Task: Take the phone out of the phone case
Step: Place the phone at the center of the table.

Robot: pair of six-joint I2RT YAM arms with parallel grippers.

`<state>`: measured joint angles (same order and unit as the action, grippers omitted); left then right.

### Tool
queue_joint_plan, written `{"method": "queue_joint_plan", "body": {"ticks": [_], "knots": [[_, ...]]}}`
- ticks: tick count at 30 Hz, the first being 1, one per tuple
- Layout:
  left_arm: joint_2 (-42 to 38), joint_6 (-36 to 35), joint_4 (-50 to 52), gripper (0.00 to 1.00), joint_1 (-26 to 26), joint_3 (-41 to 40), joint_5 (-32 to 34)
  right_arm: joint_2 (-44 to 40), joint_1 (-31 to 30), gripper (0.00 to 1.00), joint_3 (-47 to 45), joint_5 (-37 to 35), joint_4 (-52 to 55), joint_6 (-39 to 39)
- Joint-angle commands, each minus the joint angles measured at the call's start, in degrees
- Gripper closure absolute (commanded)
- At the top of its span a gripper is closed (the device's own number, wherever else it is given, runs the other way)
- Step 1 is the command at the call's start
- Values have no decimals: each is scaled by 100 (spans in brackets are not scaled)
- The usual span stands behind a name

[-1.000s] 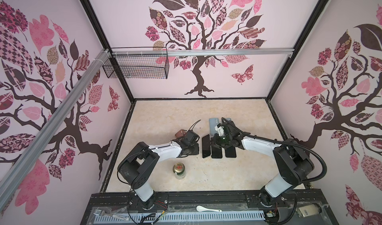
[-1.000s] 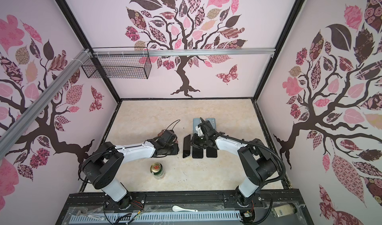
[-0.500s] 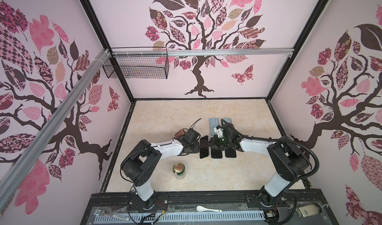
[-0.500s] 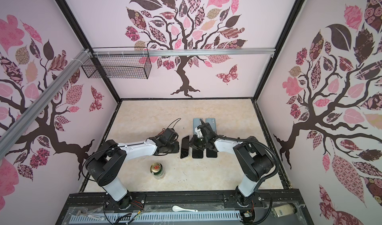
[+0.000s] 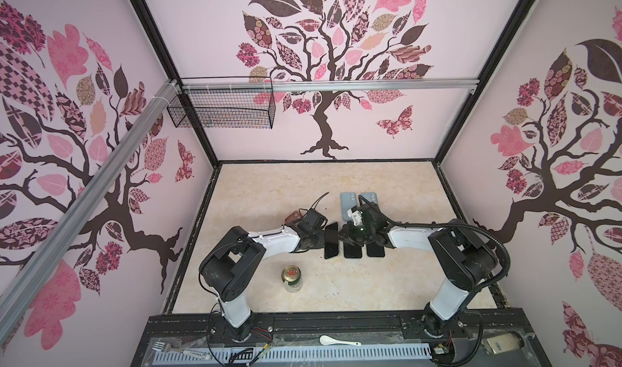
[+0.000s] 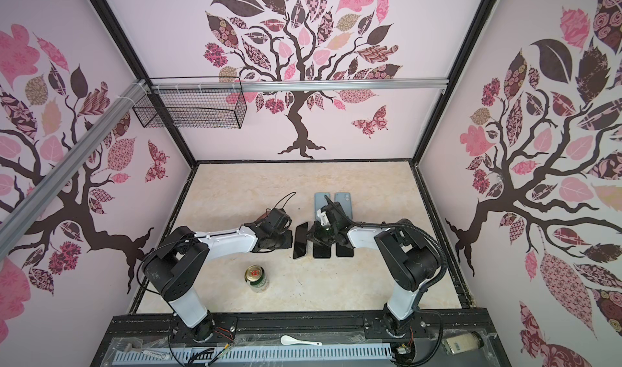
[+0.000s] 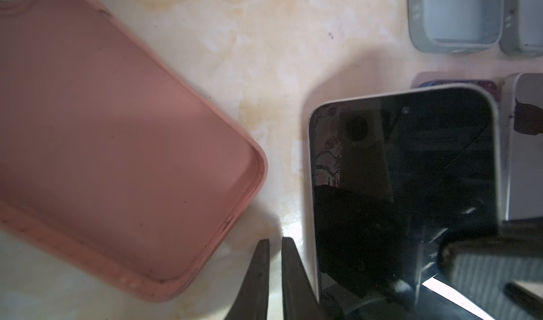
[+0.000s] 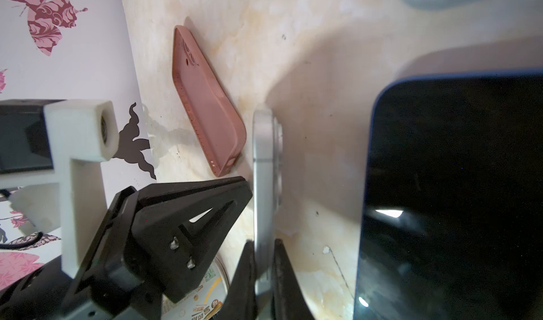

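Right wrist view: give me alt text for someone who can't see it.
The right end effector pinches a silver phone held on edge. The empty pink case lies flat beyond it, and a second phone, screen dark, fills the foreground.

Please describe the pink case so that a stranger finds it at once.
On the beige table, find the left claw. The pink case lies flat beside it, hollow side up. The two other empty cases, farther right, are grey-blue.

Robot test cell in a lab, a small booth framed by black posts [image 5: 148,28], walls bore pink tree decals [image 5: 323,119], aluminium rail [image 5: 370,86] and wire basket [image 5: 222,112] hung overhead, two robot arms [image 5: 461,261] stood bolted beside a marble-look tabletop [image 5: 269,186]
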<state>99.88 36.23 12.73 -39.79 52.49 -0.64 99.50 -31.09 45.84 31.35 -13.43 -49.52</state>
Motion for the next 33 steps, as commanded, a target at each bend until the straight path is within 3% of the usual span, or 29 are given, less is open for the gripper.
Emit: {"method": "queue_joint_plan", "body": {"ticks": [1, 19, 33], "knots": [[146, -17, 43, 88, 17, 162, 12, 197, -20, 99, 52, 87, -206, -49], [303, -19, 190, 91, 21, 136, 117, 451, -134, 83, -129, 124, -527, -245], [234, -4, 203, 91, 22, 42, 196, 344, -139, 58, 128, -294, 280, 124]]}}
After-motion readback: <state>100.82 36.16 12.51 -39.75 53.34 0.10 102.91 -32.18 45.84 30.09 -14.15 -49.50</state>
